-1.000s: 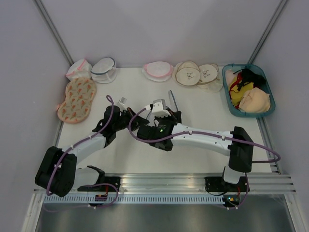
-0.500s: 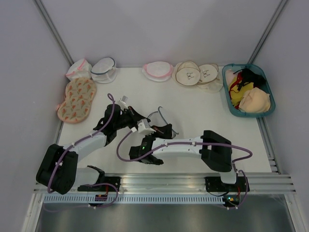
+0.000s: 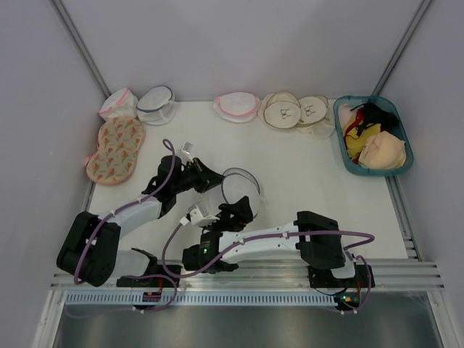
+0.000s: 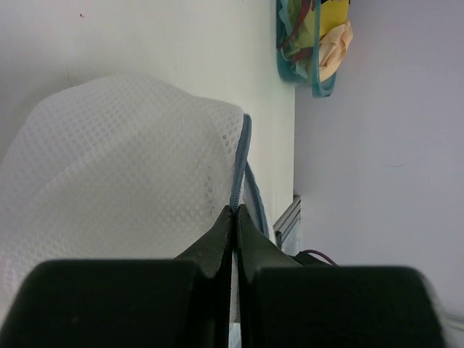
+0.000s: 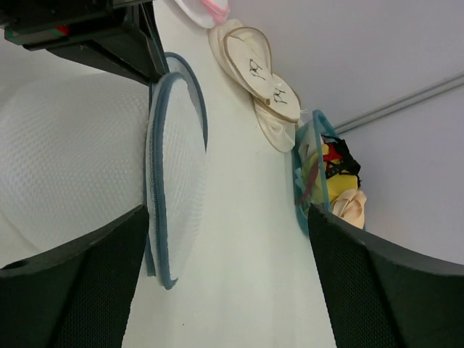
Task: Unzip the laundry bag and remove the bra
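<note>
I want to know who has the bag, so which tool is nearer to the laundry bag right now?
Left. The left tool is shut on the bag's blue trim, at its left side. The right tool is open just at the bag's near side, not gripping it.

My left wrist camera cuts the round white mesh bag with blue-grey zip trim (image 4: 123, 174) off at the left and bottom, and the teal basket (image 4: 322, 85) at the top. The back of my left claw (image 4: 233, 217) is a dark blur. My right claw (image 5: 228, 290) is sharper. From above, my right arm (image 3: 261, 233) hides the bag's near side. I cannot see inside the mesh.
</note>
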### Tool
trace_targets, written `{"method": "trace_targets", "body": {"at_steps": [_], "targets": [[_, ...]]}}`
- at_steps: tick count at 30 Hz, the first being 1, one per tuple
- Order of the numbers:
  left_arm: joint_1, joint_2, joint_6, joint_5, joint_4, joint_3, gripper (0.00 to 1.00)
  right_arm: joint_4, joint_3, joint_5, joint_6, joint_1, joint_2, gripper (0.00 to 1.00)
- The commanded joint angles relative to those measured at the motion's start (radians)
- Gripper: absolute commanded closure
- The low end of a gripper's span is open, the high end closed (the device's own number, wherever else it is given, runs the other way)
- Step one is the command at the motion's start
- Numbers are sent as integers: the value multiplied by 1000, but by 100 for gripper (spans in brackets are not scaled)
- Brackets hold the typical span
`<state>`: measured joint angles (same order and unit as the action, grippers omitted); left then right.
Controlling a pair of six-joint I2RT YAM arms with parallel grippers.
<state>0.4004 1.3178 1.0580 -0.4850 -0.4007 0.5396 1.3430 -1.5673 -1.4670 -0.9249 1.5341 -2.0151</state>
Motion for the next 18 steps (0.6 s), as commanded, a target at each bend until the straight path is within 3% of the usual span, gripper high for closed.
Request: {"method": "trace_targets", "body": {"at_steps": [1, 9, 13, 18], "targets": [[-5, -14, 19, -29, -53, 3, 98, 116, -28, -345, -44, 12, -2, 5], [-8, -29, 14, -35, -33, 11, 98, 116, -19, -316, -149, 46, 117, 2], [-11, -31, 16, -47, -30, 14, 97, 113, -36, -247, -235, 84, 307, 2], [-12, -43, 7, -63, -9, 10, 88, 52, 18, -187, -335, 152, 565, 2]]}}
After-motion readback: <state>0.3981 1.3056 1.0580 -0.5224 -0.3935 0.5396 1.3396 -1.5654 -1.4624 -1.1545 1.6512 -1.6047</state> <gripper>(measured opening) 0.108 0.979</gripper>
